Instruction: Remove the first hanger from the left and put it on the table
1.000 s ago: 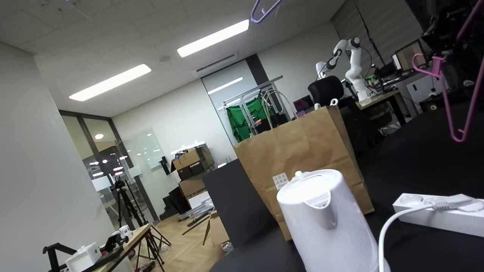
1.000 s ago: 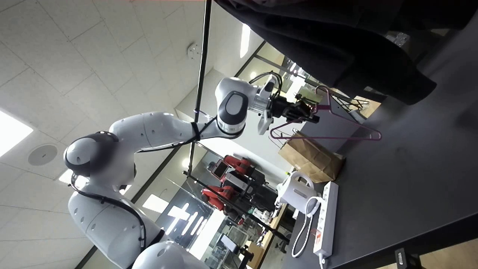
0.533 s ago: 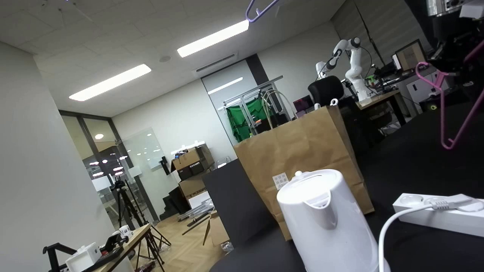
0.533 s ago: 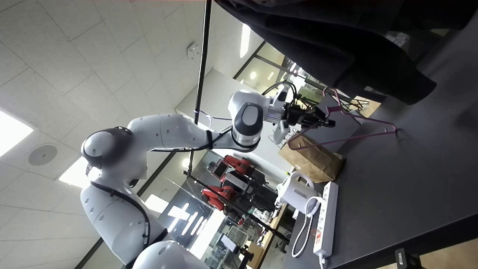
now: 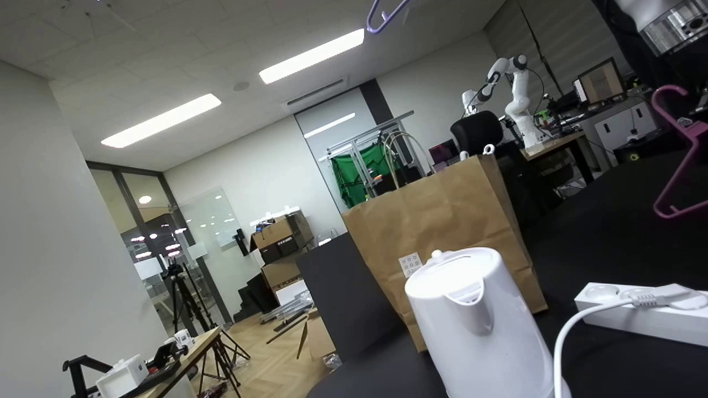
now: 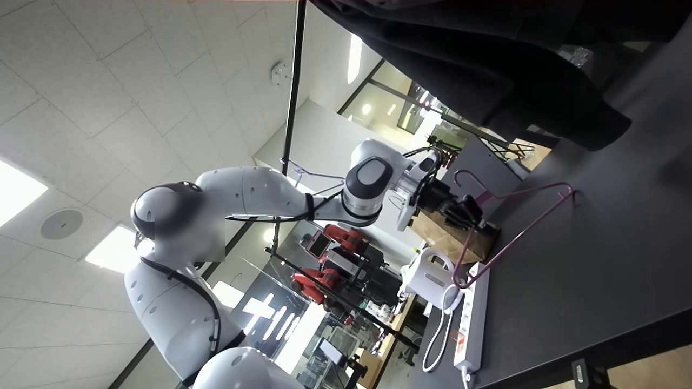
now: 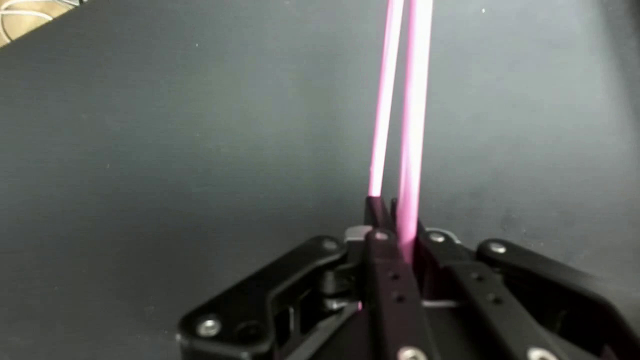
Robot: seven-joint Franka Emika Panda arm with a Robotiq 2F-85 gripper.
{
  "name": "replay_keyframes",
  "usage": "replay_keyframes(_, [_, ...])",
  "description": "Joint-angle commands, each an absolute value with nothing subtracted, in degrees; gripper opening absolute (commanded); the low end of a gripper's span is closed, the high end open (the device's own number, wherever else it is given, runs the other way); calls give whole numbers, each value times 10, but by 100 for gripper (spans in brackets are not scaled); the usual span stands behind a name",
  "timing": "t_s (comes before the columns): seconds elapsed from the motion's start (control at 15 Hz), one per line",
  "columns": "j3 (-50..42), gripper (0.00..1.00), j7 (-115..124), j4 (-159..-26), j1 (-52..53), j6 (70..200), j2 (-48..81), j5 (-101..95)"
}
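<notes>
In the wrist view the slim pink hanger [image 7: 414,110] showed as two narrow rods rising to the top edge. In an exterior view it slanted right of centre, hook to the upper left; the flat black table [image 6: 589,259] spread along the right side, and whether a hanger corner touched it was unclear

The white arm [image 6: 258,190] has black cables [image 6: 172,275], its black claw [image 7: 399,220] silver screws [image 7: 208,328].

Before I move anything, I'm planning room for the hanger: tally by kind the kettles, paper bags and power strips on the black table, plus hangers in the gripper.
White kettle: 1
Brown paper bag: 1
White power strip: 1
Pink hanger in the gripper: 1
Total: 4
</notes>
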State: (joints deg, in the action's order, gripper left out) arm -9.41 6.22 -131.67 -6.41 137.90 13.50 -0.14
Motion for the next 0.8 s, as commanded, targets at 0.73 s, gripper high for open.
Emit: replay_keyframes(0.73, [-130, 2, 94, -1191, -76, 1326, 280, -55])
